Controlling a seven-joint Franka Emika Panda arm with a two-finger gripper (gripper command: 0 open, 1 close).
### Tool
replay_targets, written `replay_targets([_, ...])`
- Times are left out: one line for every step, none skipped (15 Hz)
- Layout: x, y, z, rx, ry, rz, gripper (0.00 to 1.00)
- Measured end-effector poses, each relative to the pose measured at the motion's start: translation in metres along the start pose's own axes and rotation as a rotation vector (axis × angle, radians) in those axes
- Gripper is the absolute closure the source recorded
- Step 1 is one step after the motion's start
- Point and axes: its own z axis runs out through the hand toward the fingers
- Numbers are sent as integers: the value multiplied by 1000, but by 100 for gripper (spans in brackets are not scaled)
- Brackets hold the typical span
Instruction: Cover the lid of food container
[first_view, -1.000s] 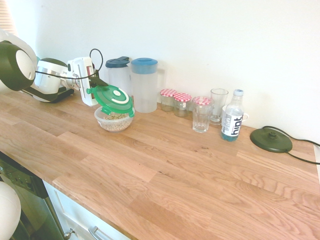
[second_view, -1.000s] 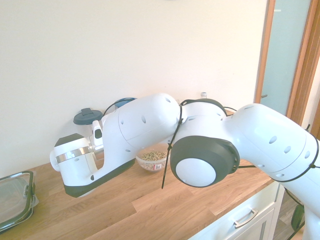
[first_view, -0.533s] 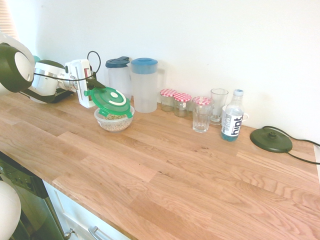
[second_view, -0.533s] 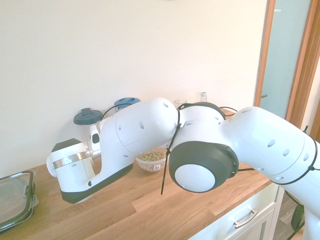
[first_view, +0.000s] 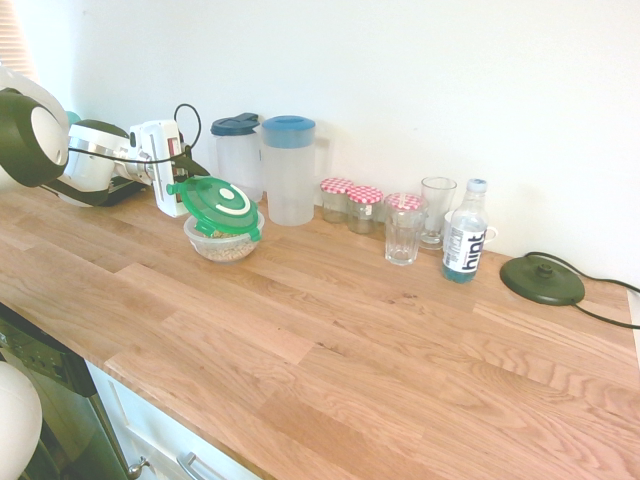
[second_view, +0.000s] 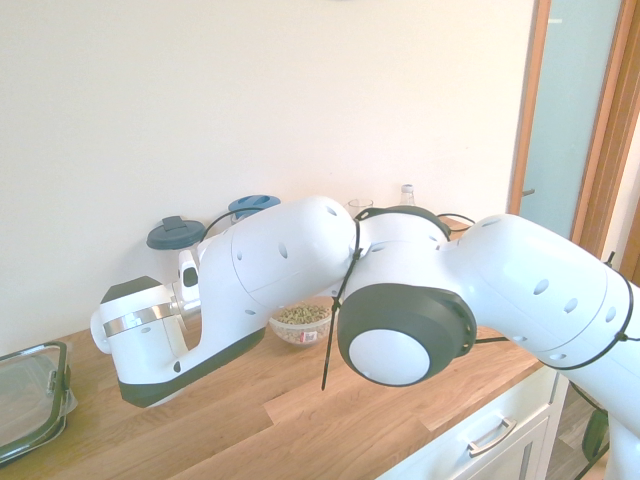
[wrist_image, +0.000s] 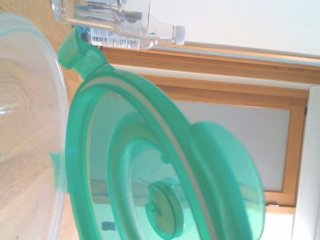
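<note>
On the wooden tabletop (first_view: 330, 340), we see the round green plastic lid (first_view: 217, 207) resting tilted on the small clear round food container (first_view: 224, 241) of beige grains. Its edge toward nine o'clock is raised and meets the white arm's claw (first_view: 186, 171), which reaches in level from that side. The claw still grips that edge and has not let go. We judge the lid must drop flat.

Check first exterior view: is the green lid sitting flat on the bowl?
No. The lid rests tilted on the bowl, its near edge lower.
</note>
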Motion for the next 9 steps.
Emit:
replay_targets([-1, 0, -2, 4, 1, -3, 0])
replay_targets([-3, 1, -3, 7, 2, -5, 0])
replay_targets([-3, 2, -5, 9, 4, -7, 0])
replay_targets([-4, 2, -6, 11, 5, -10, 0])
replay_targets([-5, 3, -7, 13, 7, -13, 0])
replay_targets([-6, 4, -9, 16, 8, -17, 0])
replay_targets([-7, 5, -11, 22, 9, -22, 0])
replay_targets([-8, 6, -14, 33, 7, -27, 0])
replay_targets([-9, 9, -19, 49, 3, -35, 0])
